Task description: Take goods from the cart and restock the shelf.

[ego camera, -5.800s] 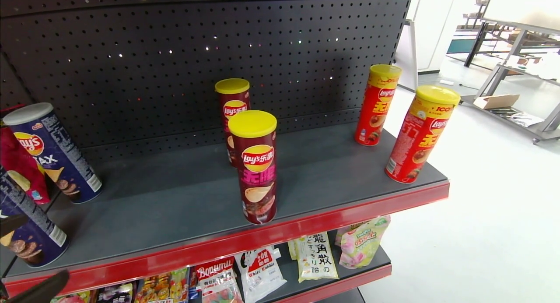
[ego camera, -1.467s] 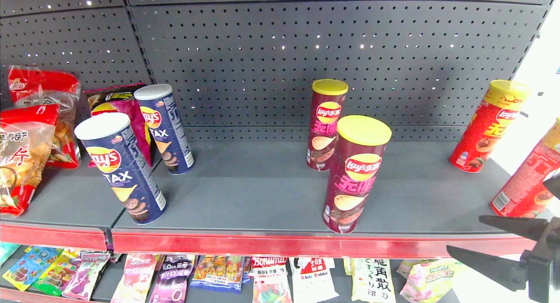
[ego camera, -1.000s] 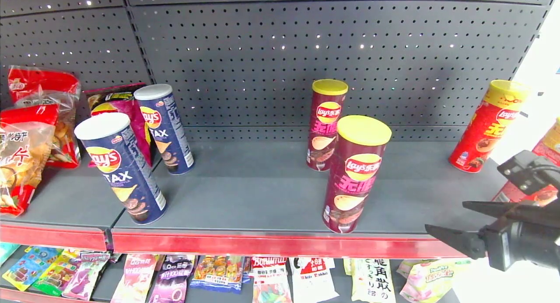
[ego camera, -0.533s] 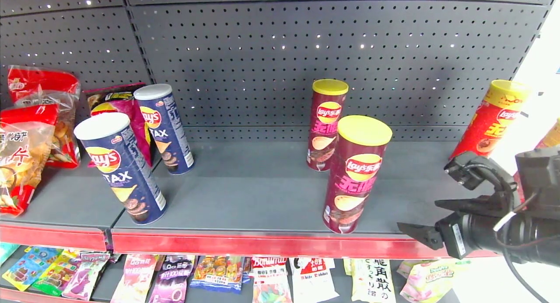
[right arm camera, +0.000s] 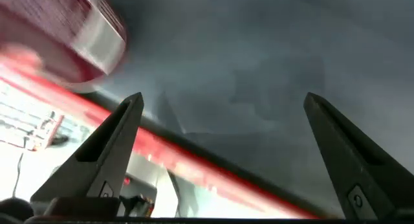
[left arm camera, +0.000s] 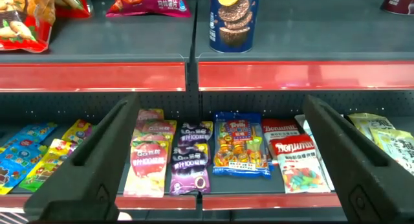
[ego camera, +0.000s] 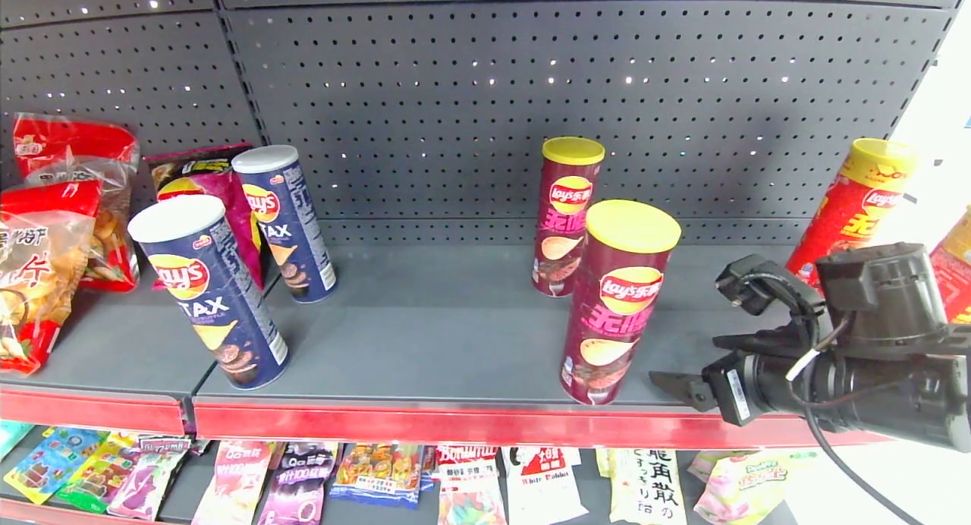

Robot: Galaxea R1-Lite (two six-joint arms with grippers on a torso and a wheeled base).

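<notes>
Right gripper (ego camera: pixel 686 360), jaws spread and empty, hangs at the front edge of the shelf (ego camera: pixel 425 335), just beside the foot of the front maroon chip can (ego camera: pixel 618 305), which stands upright at that edge, right of centre. To do this well, I judge, I should square the jaws around the can's body above the red lip (ego camera: pixel 470 425) and close gently, lest it tip.

chip cans (ego camera: pixel 618 305): logo print | lower-shelf packets (ego camera: pixel 464 483): lettering | none transcribed
</notes>
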